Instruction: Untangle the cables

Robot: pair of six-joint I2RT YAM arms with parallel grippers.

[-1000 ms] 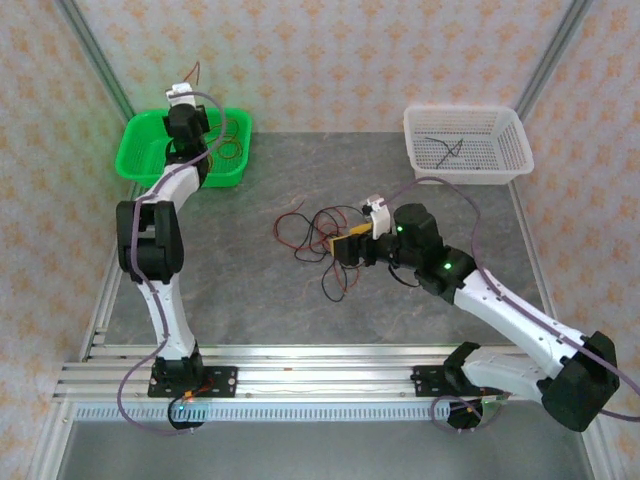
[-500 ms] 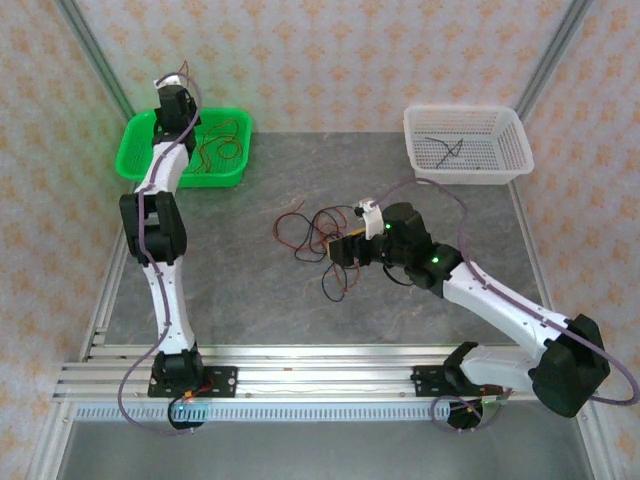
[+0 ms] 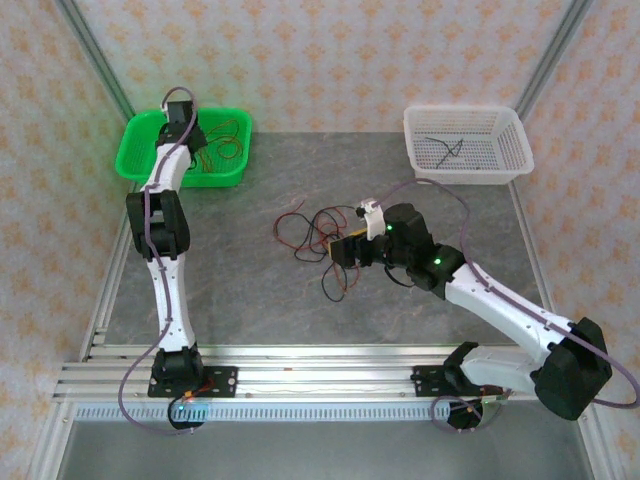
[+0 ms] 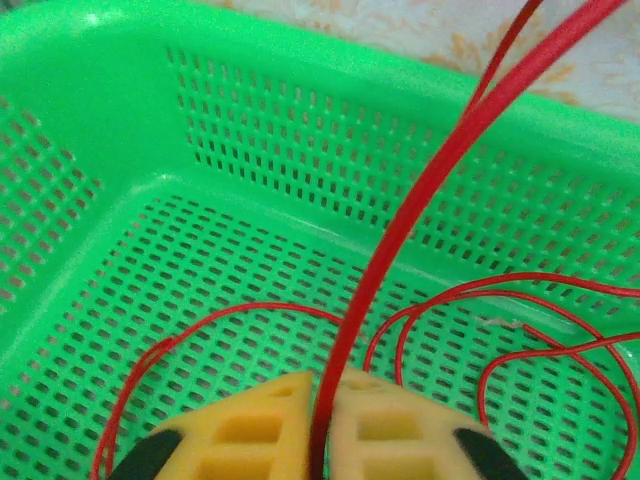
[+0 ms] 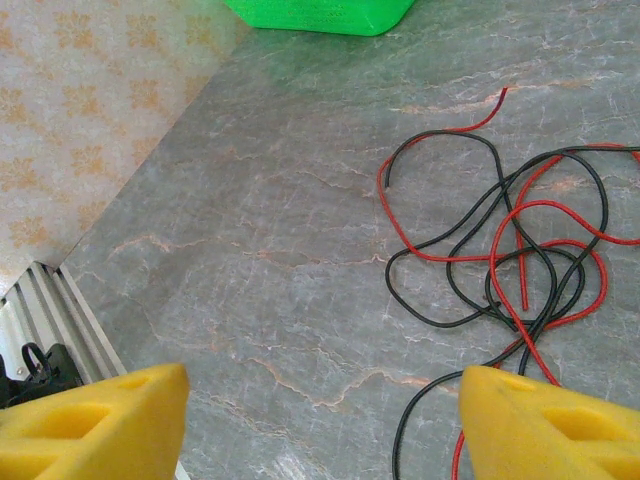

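Plainly, the sorting is only partly done. In the top view a green basket [image 3: 135, 165] at the upper left holds a few red loops [image 3: 225, 150], and a white basket [image 3: 415, 150] at the upper right holds one black cable [image 3: 447, 150]. These are judged to be pieces already pulled free and set aside by colour. At the centre of the desk [image 3: 220, 290] a tangle [image 3: 305, 232] of red and black cables is seen, with several strands crossed over one another, so the larger part of the work is judged to be left.

The left hand [image 4: 322, 405] is seen just above the green basket, at the bottom of its wrist view. Its two yellow pads [image 4: 250, 430] are brought nearly together on a red cable [image 4: 420, 190], which rises between them toward the upper right of the frame. The cable is between the pads there, though how firmly, if at all, it is pinched cannot be told. Its delivery into the basket is judged to be almost complete.

The right hand [image 5: 320, 405] is held over the desk just beside the tangle, which is seen on the right side of its wrist view. Its pads are spread wide apart and nothing is caught between them. A further strand is judged to be the next thing to be picked out.
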